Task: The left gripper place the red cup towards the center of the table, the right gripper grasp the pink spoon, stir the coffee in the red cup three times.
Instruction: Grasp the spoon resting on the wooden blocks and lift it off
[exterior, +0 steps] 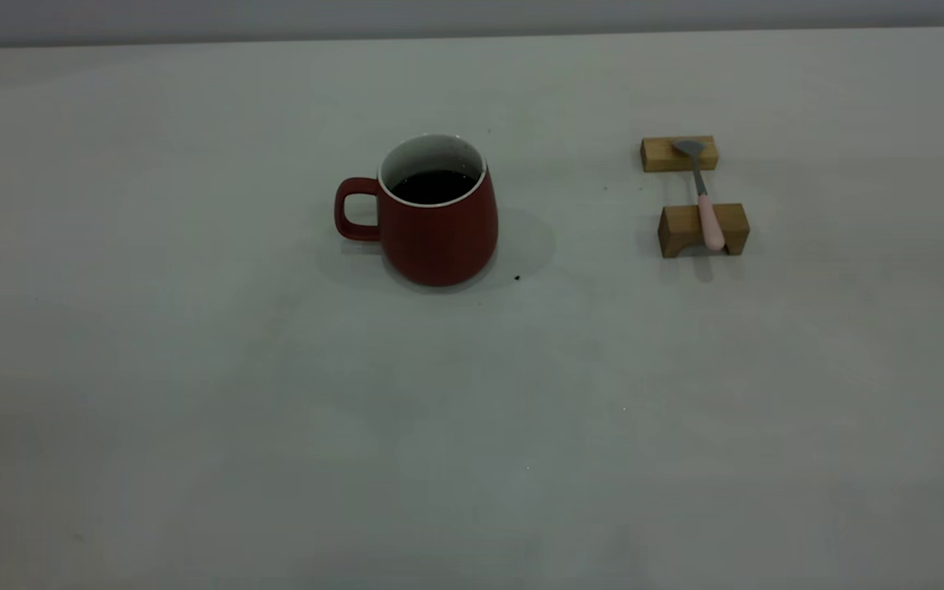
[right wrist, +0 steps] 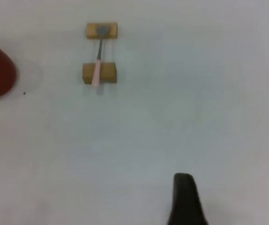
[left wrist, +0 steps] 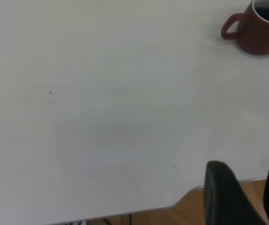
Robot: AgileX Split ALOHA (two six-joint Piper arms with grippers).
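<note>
While both arms hang back at the table's near edge | one dark red ceramic mug of black coffee mid-table, untouched | one pink-handled spoon across two tan wooden blocks, well apart | left gripper fingers parted, far from mug | right gripper: cannot tell.

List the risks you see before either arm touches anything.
The red cup holds coffee fairly high inside; a jerky push by the left gripper may slosh it onto the table. The pink spoon only bridges two wooden blocks; a misaligned grasp by the right gripper might knock it off or shift a block.
</note>
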